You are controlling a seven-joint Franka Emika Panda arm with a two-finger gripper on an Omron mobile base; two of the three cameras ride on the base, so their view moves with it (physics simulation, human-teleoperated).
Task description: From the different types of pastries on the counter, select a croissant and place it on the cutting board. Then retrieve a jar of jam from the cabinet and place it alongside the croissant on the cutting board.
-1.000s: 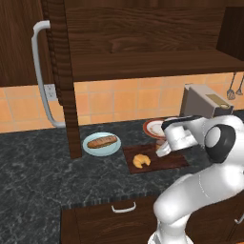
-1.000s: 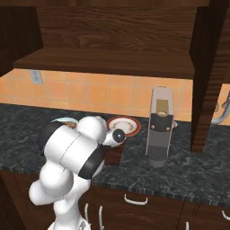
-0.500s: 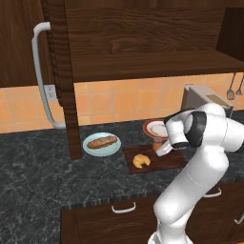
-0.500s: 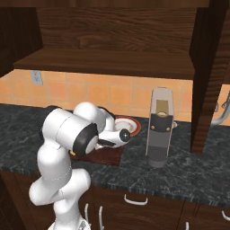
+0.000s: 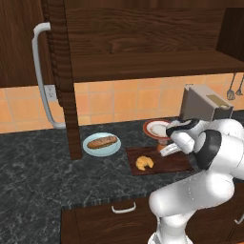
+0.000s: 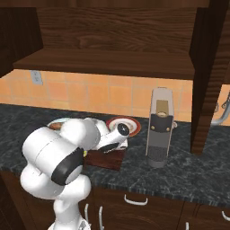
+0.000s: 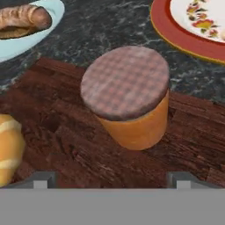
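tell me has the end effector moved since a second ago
Yes. In the left base view the end effector has drawn slightly back from the red-rimmed plate toward the robot, and its fingers now stand apart, leaving the jar of jam on the cutting board.

The arm (image 5: 205, 190) is built of glossy white, rounded segments joined by dark grey-black bands, ending in a white hand with two small dark grey fingertips (image 7: 40, 179).

Orange jar of jam (image 7: 136, 123) — checked greyish lid (image 7: 125, 81).
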